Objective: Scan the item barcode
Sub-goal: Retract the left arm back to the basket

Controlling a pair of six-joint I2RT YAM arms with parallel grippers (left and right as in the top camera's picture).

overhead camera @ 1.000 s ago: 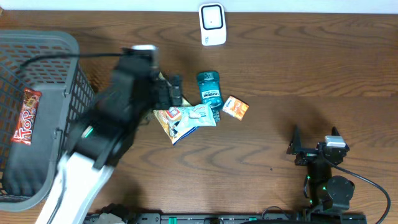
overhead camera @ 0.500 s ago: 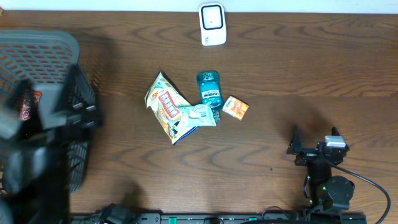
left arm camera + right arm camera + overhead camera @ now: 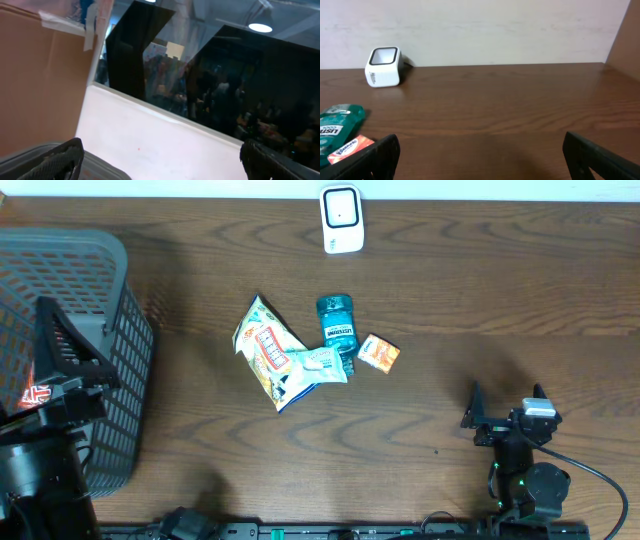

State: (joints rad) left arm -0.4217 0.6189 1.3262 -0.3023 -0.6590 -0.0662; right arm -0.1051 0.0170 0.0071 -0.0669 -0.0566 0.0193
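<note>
- the left hand [image 3: 68,380] hangs over the grey mesh basket [image 3: 90,270] at the left end of the bench [image 3: 480,290], its fingers spread wide and grasping nothing.
- its wrist camera is tilted upward: the two dark fingertips [image 3: 62,157] sit at the bottom corners of the view, with a white wall and a dark window between and above them.
- a red candy wrapper [image 3: 35,393] shows inside the basket, partly hidden by the arm.
- the right hand [image 3: 507,412] sits near the front right of the bench, released and empty, well apart from the items.
- the white scanner [image 3: 341,218] stands at the far edge of the bench, by the wall.
- the items lie in a cluster near the middle of the bench: a snack bag [image 3: 265,345], a white packet [image 3: 320,365] overlapping the bag's right side, a teal mouthwash bottle [image 3: 336,323] lying flat just beside them, and a small orange box [image 3: 379,353] to the bottle's right.
- from the right wrist, the bottle and the orange box show at the lower left, the scanner farther back.
</note>
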